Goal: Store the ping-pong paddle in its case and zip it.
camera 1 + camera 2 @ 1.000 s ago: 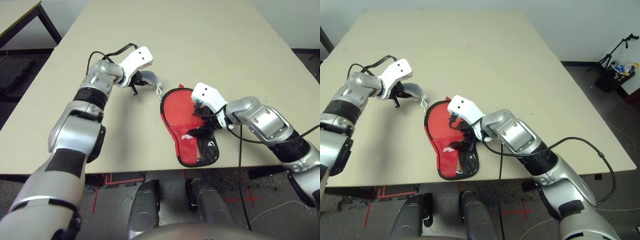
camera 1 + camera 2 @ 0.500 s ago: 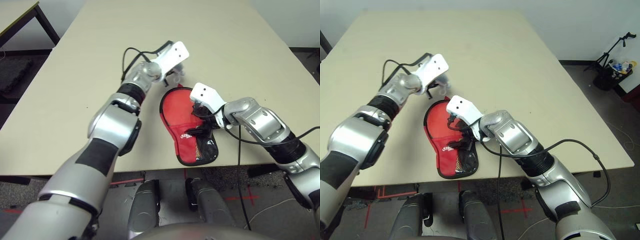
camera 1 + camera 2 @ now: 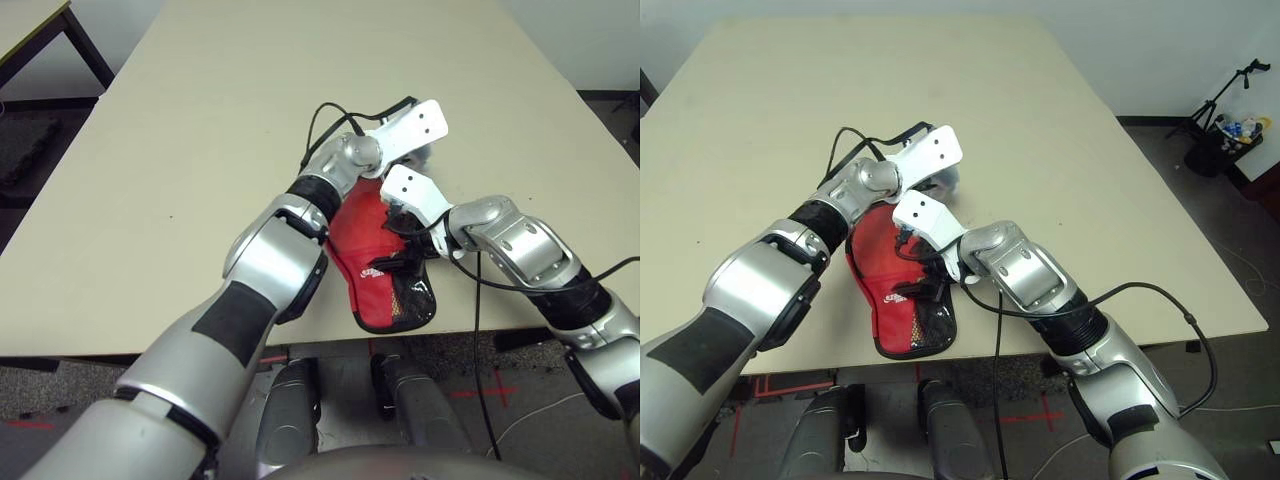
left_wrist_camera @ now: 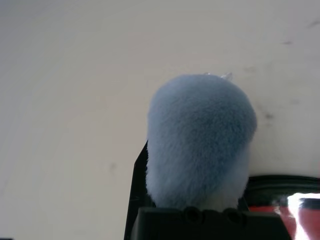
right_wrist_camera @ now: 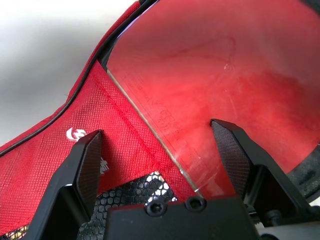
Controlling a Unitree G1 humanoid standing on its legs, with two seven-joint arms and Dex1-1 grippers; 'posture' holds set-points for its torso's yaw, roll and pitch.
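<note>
The red case [image 3: 362, 248] lies flat near the table's front edge, mesh pocket [image 5: 145, 192] and white logo [image 5: 75, 135] toward me. A smooth red face, apparently the ping-pong paddle [image 5: 210, 75], shows through its clear panel; the handle is hidden. My right gripper [image 5: 157, 140] stands open, its fingers pressed down on the case's middle, also seen from above [image 3: 402, 250]. My left arm reaches across the case's round far end. Its gripper [image 3: 946, 180] is shut on the pale fluffy pom-pom [image 4: 200, 145], just beyond the right wrist.
The beige table [image 3: 300, 80] stretches wide beyond the case. Its front edge [image 3: 120, 340] runs close under the case's narrow end. Black cables [image 3: 478, 330] hang from my right forearm. A dark-framed second table [image 3: 40, 25] stands at the far left.
My left arm has swung from left of the case rightward around its round far end, carrying the pom-pom. The right gripper has stayed on the case.
</note>
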